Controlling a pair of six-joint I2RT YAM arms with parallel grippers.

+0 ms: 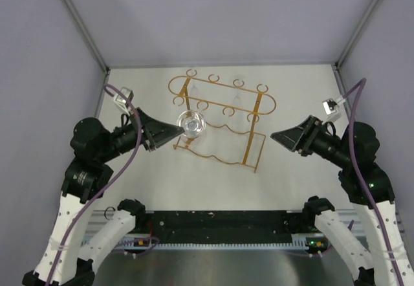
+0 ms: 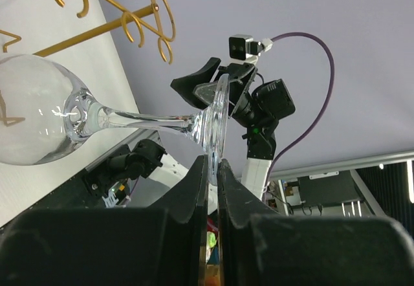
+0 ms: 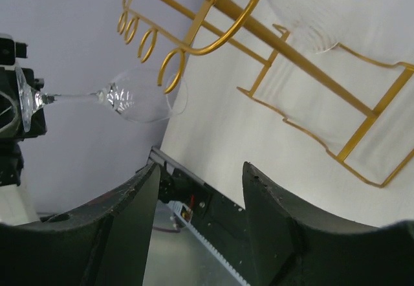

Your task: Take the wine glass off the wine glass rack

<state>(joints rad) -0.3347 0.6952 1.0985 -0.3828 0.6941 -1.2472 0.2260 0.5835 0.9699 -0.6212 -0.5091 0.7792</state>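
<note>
By the left gripper [image 1: 176,130] the wine glass [image 1: 192,125] is pinched at its foot and held upside down beside the curly ends of the wine glass rack [image 1: 253,129], probably to be pulled gently clear next; the right gripper [image 1: 275,137] is spread wide, empty.

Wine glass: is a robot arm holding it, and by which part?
Yes. The left tool pinches the wine glass by the rim of its flat foot, with the glass hanging upside down. The right tool is open and holds nothing.
</note>
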